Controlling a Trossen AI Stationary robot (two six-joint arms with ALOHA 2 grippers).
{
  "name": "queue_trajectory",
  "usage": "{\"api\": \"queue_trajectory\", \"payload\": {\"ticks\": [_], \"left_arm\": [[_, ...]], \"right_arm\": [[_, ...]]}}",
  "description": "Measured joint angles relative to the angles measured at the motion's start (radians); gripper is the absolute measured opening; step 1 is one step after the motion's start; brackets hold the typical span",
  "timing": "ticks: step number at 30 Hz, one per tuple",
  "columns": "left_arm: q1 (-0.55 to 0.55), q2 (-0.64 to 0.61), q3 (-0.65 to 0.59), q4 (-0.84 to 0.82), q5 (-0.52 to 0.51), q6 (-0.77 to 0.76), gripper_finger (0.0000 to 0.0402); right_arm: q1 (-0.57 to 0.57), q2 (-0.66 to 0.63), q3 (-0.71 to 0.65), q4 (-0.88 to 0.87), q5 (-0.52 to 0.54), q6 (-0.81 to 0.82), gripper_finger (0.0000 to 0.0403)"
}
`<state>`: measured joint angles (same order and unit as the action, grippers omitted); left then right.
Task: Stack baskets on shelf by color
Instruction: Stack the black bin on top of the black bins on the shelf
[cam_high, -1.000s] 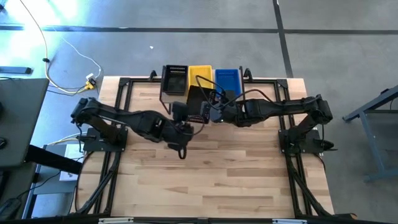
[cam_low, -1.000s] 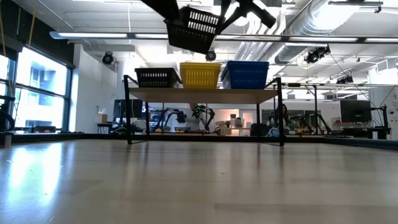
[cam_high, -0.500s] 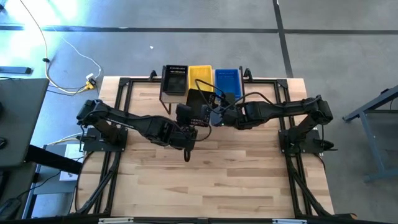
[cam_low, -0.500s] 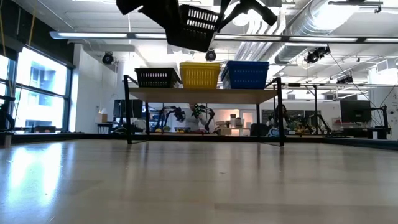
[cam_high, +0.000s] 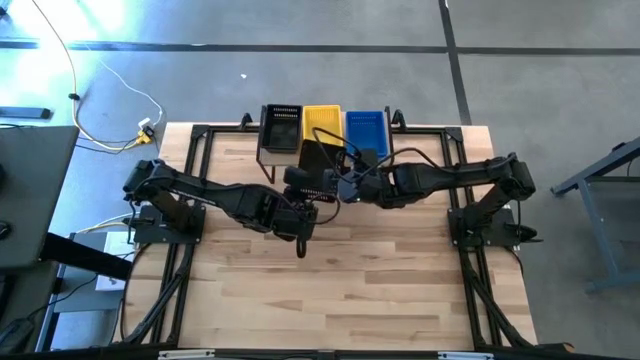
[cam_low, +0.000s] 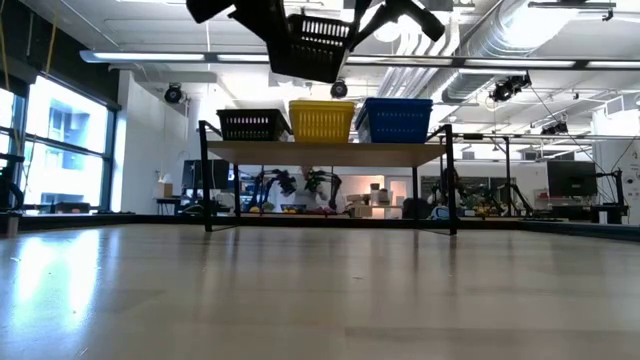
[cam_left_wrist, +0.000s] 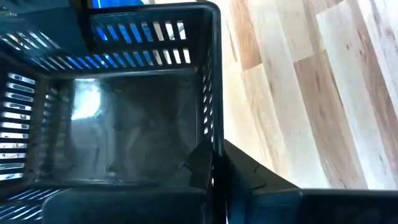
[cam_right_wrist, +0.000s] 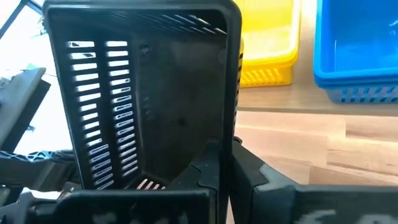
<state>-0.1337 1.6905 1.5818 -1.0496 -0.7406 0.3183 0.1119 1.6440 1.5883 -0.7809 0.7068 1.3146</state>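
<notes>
A black basket (cam_low: 312, 45) is held up in the air above the desk (cam_high: 340, 270), in front of the shelf (cam_low: 330, 153), and both claws grip it. The left claw (cam_left_wrist: 214, 168) is closed on one wall of this basket, with one finger inside and one outside of the rim. The right claw (cam_right_wrist: 222, 165) is closed on another wall of the same basket in the same way. In the high view the two arms meet near the middle of the desk, just before the shelf, and the held basket (cam_high: 315, 160) is between them. In the low view this basket hangs higher than the shelf top and is a little tilted. On the shelf three stacks stand side by side: a black stack (cam_low: 252, 124) at the left, a yellow stack (cam_low: 322, 120) in the middle and a blue stack (cam_low: 398, 119) at the right. How many baskets each stack has I cannot tell. The held basket is not touching the shelf or the stacks.
</notes>
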Motion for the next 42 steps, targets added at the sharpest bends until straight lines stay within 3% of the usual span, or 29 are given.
{"api": "queue_trajectory", "payload": {"ticks": [4, 10, 18, 22, 32, 42], "left_arm": [[0.000, -0.010, 0.000, -0.003, 0.025, 0.000, 0.0004], [0.006, -0.058, 0.000, -0.015, 0.119, 0.000, 0.0003], [0.077, -0.155, 0.000, -0.031, 0.184, -0.001, 0.0002], [0.140, -0.201, 0.000, -0.032, 0.236, 0.000, 0.0001], [0.413, -0.322, 0.000, -0.024, 0.499, 0.090, 0.0001], [0.662, -0.327, 0.000, -0.025, 0.687, 0.226, 0.0001]], "right_arm": [[0.000, 0.000, 0.000, 0.000, 0.001, -0.027, 0.0023], [0.000, -0.008, 0.000, -0.002, 0.055, -0.041, 0.0088], [-0.001, -0.081, 0.000, -0.003, 0.072, -0.124, 0.0149], [0.000, -0.111, 0.000, -0.001, 0.067, -0.165, 0.0159], [-0.021, -0.137, 0.000, 0.067, 0.067, -0.411, 0.0161], [-0.073, -0.150, 0.000, 0.070, 0.014, -0.553, 0.0161]]}}
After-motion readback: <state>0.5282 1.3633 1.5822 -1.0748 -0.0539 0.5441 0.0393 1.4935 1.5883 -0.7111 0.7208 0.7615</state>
